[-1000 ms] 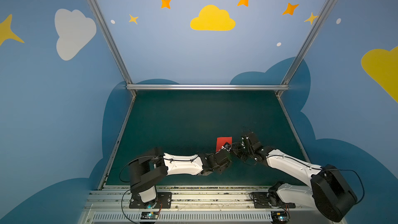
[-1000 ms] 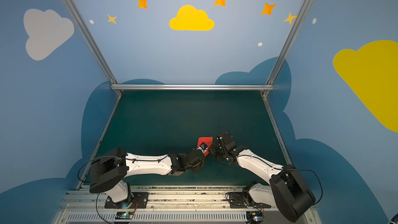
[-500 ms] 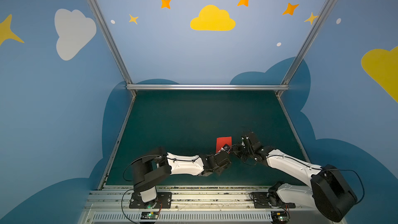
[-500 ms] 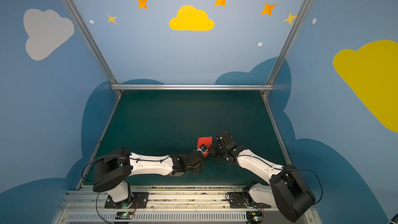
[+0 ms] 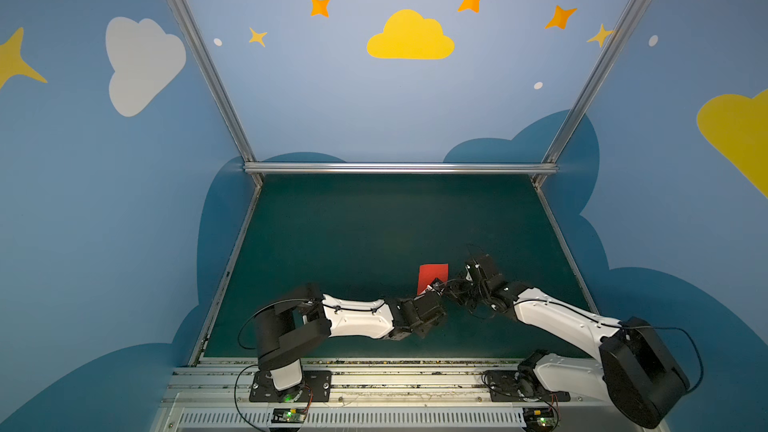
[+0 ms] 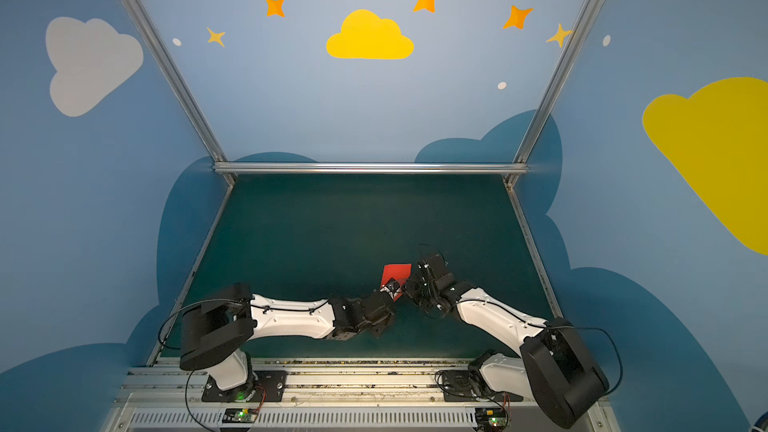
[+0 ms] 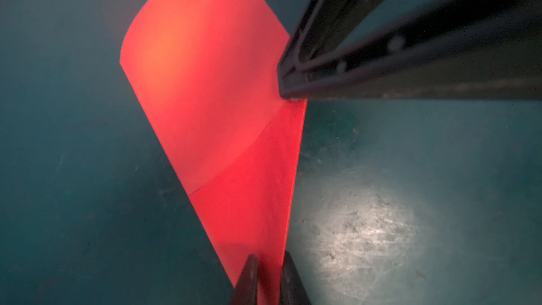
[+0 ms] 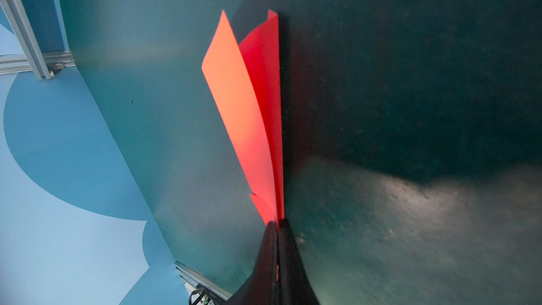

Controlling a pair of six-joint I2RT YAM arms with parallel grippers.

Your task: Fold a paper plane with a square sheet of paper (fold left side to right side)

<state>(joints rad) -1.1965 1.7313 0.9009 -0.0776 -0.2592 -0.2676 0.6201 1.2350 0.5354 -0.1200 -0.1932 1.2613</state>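
- In both top views the slotted aluminium base rail [image 5: 374, 382] runs along the bottom of the frame, with both arm bases bolted onto it.
- The left gripper [image 5: 434, 287] reaches in from lower left. In the left wrist view its fingertips [image 7: 249, 271] stand narrowly apart at the bottom edge, with red paper between them; I cannot tell whether they pinch it.
- The right gripper [image 5: 448, 284] comes from the lower right. In the right wrist view its jaws are clenched on the paper's near end [image 8: 277, 222].
- The folded red sheet of paper [image 5: 433, 275] sits just right of centre and low in the frame. It touches both grippers, and its layers fan apart away from the right jaws [image 8: 243, 112].
- The dark green mat [image 5: 374, 226] spreads beyond.
- The far rail [image 5: 399, 167] crosses mid-frame.
- The blue wall carries a yellow cloud [image 5: 409, 37].
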